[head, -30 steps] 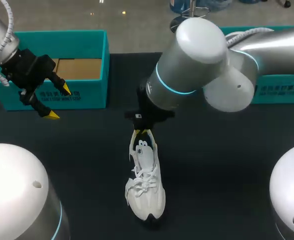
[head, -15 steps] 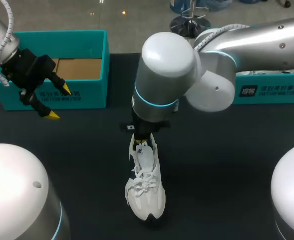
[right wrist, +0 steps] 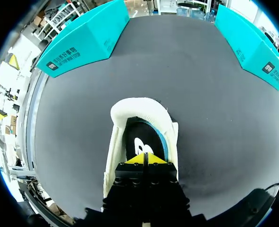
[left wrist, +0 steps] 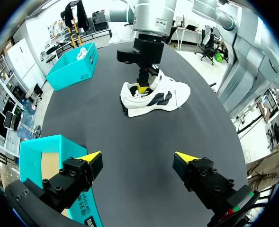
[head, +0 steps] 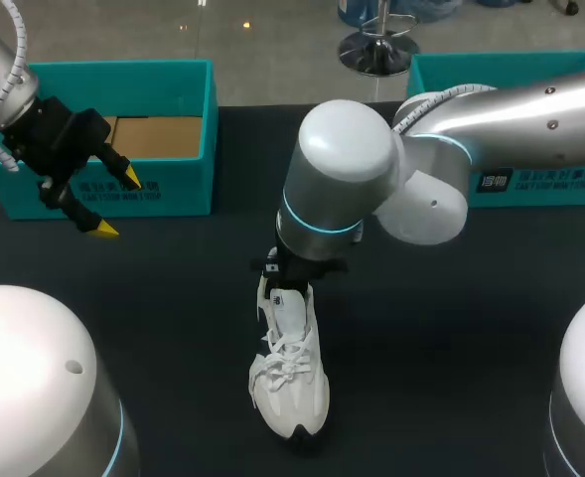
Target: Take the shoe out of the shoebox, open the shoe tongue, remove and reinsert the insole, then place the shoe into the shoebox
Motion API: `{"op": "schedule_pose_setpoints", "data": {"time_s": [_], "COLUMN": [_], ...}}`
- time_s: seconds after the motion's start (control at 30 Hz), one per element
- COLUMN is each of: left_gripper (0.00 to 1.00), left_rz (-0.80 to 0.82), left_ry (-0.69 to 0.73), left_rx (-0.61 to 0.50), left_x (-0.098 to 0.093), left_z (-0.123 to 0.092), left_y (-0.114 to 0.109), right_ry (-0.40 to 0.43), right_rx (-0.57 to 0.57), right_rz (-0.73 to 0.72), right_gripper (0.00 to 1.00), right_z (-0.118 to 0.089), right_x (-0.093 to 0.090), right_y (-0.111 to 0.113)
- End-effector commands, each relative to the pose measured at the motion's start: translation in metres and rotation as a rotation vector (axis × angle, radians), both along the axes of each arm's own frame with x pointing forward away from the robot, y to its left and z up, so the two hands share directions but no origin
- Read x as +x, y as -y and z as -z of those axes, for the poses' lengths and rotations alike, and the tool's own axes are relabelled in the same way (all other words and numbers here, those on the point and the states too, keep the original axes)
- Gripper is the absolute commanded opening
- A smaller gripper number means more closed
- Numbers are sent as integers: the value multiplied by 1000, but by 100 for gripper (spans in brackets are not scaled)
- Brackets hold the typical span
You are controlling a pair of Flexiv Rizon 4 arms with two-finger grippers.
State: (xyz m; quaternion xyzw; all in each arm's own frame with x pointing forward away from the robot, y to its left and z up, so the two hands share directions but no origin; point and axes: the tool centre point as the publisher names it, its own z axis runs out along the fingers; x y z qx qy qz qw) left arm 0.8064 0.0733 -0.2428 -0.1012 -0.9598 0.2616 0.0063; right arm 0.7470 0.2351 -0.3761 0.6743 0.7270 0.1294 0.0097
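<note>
A white shoe (head: 290, 383) is seen standing on its sole near the middle of the dark counter (head: 451, 328), toe turned toward the robot and heel away, well apart from the open teal shoebox (head: 173, 189) set at the far left. A second teal box (head: 530, 179) is placed at the far right. The right arm (head: 344, 179) is brought in over the heel end, and the right arm's jaws are lowered into the shoe's opening. Their yellow tips (right wrist: 146, 159) are pressed together just above the black insole (right wrist: 140, 137), which is still seated inside the shoe. Whether anything is nipped between them cannot be told. The laces (head: 282, 363) are left tied across the forefoot. The left arm's jaws are held spread wide and empty beside the front wall of the shoebox, their yellow tips (left wrist: 89, 156) pointed toward the shoe across bare counter. Brown card is shown on the shoebox floor.
</note>
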Motion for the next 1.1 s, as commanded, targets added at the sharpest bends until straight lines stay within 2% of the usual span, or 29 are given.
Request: {"op": "schedule_pose_setpoints", "data": {"time_s": [0.03,0.2,0.33,0.57,0.77,0.97,1.1], "left_gripper": [100,100,100,100,100,100,100], "left_rz": [0,0,0,0,0,0,0], "left_ry": [-1,-1,-1,-1,-1,-1,-1], "left_rx": [3,3,3,3,3,3,3], "left_x": [0,0,0,0,0,0,0], "left_z": [0,0,0,0,0,0,0], "left_y": [0,0,0,0,0,0,0], "right_ry": [-15,-15,-24,-7,-16,-40,-76], "right_rx": [31,34,37,-7,-56,-58,-53], "right_rz": [-5,-12,-13,3,-6,-27,-51], "right_gripper": [0,0,0,0,0,0,0], "right_z": [18,20,20,-8,-22,-10,9], "right_x": [8,10,5,-3,-3,2,1], "right_y": [-3,-7,-7,2,11,10,4]}}
